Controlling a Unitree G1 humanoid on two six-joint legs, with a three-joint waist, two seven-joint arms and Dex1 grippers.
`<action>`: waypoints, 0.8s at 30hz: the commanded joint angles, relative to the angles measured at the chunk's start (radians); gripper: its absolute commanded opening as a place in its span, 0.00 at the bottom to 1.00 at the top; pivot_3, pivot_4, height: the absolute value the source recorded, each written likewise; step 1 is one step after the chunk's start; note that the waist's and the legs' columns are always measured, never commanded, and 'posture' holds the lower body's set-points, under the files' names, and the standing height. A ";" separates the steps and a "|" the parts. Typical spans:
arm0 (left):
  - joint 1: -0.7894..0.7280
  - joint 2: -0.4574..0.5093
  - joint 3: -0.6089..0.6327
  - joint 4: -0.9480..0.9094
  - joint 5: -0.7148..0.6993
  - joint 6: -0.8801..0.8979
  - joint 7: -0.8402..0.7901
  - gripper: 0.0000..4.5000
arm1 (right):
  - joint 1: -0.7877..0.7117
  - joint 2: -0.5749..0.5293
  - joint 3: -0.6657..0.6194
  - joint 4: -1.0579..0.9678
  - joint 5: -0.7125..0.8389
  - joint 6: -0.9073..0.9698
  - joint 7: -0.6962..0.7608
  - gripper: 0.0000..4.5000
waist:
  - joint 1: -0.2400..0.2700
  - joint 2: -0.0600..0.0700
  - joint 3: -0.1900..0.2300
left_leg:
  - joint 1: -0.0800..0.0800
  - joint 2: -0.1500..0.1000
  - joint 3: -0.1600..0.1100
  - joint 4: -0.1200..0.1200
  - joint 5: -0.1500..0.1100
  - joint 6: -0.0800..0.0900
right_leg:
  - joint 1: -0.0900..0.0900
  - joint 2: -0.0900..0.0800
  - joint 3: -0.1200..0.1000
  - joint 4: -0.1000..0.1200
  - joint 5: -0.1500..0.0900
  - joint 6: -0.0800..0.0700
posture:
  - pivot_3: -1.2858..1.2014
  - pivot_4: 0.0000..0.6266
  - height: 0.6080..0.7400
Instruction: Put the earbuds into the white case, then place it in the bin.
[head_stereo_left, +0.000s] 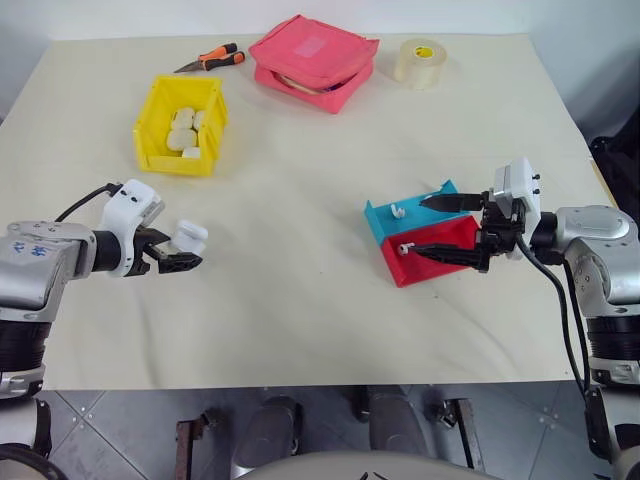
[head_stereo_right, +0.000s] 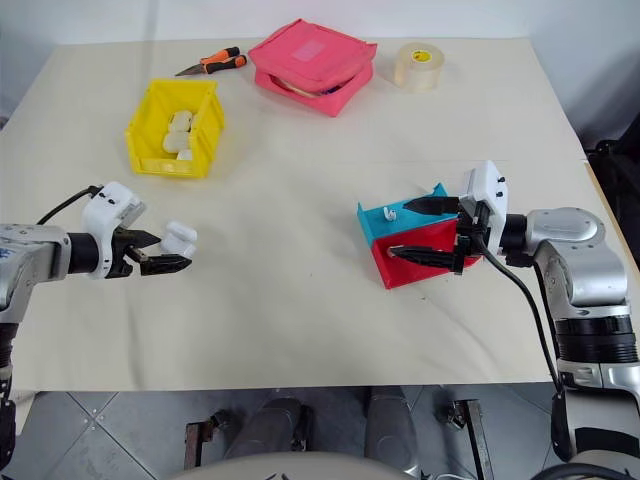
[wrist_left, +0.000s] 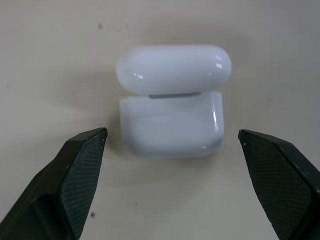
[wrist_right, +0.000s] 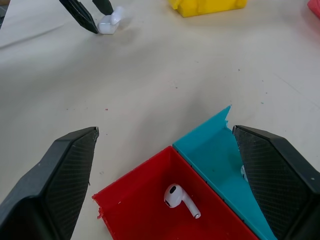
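The white case (wrist_left: 170, 105) lies on the table with its lid flipped open, at the front left (head_stereo_left: 190, 236). My left gripper (head_stereo_left: 180, 252) is open around it, a finger on each side with a gap to the case. One of the earbuds (wrist_right: 177, 198) lies in the red tray (head_stereo_left: 445, 268); the other (head_stereo_left: 397, 211) sits in the blue tray (head_stereo_left: 385, 222). Just above these two trays, my right gripper (head_stereo_left: 432, 226) hovers open with nothing between its fingers. The yellow bin (head_stereo_left: 148, 115) stands at the back left, apart from both grippers.
Several white cases lie inside the bin. A pink zip pouch (head_stereo_left: 315, 60), a roll of tape (head_stereo_left: 420, 62) and orange-handled pliers (head_stereo_left: 212, 60) sit along the far edge. Bare tabletop spreads between the two arms.
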 joint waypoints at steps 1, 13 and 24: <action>-0.116 0.083 -0.125 -0.031 0.013 0.117 -0.063 1.00 | -0.011 -0.020 -0.037 -0.031 0.021 0.001 -0.004 1.00 | 0.001 0.000 0.000 | 0.000 0.000 0.000 0.000 0.000 0.000 | 0.000 0.000 0.000 0.000 0.000 0.000 | 0.52 0.24 1.00; -0.317 0.034 -0.371 0.093 0.094 0.165 -0.085 1.00 | -0.006 -0.034 -0.041 -0.046 0.024 0.010 -0.012 1.00 | -0.002 0.000 0.000 | 0.000 0.000 0.000 0.000 0.000 0.000 | 0.000 0.001 0.001 0.000 0.000 0.000 | 0.52 0.24 1.00; -0.360 -0.012 -0.405 0.127 0.107 0.305 -0.031 1.00 | 0.012 -0.045 -0.048 -0.066 0.030 0.023 -0.026 1.00 | 0.000 0.000 0.000 | 0.000 0.000 0.000 0.000 0.000 0.000 | 0.000 0.001 0.001 0.000 0.000 0.000 | 0.52 0.24 1.00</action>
